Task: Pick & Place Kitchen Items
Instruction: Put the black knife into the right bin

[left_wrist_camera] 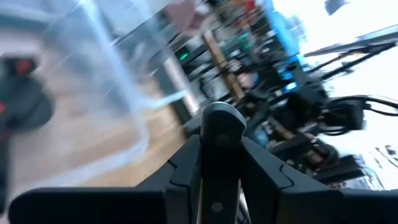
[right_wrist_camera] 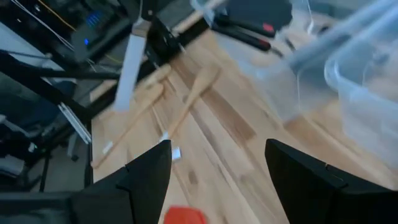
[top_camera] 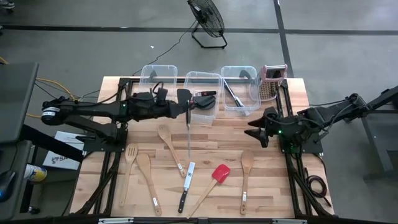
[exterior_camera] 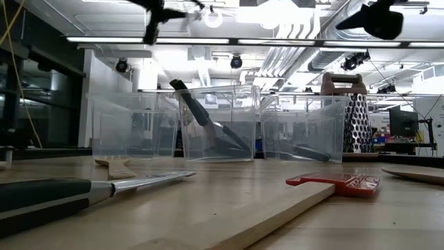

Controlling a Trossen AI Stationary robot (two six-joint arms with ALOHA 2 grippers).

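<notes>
High view: the left end effector (top_camera: 186, 111) reaches from nine o'clock to the middle of the surface (top_camera: 273, 186), just at the nine o'clock edge of the center bin (top_camera: 203, 79). It is clamped on the black handle of a knife (top_camera: 188, 134), whose pale blade hangs toward six o'clock over the wood. In the left wrist view the two dark fingers (left_wrist_camera: 180, 168) press on either side of that handle (left_wrist_camera: 219, 155).

The right end effector (top_camera: 256, 132) waits at three o'clock, fingers spread wide with nothing between them; the right wrist view shows the gap between its fingers (right_wrist_camera: 149, 171) over bare planks.

Three clear bins stand in a row at twelve o'clock. The left bin (top_camera: 158, 73) holds nothing I can make out, the center bin holds black turners (top_camera: 204, 99), and the right bin (top_camera: 239, 78) holds a long dark utensil (top_camera: 233, 94). A metal grater (top_camera: 272, 81) stands just at the three o'clock side of the right bin.

Lying on the surface toward six o'clock: a slotted wooden spatula (top_camera: 129, 168) and a wooden spoon (top_camera: 148, 180) at seven o'clock, another wooden spoon (top_camera: 169, 146) near the center, a second black-handled knife (top_camera: 186, 186) at six o'clock, a red spatula (top_camera: 214, 179) just beside it, and a third wooden spoon (top_camera: 246, 177) at five o'clock. All lie apart from one another.
</notes>
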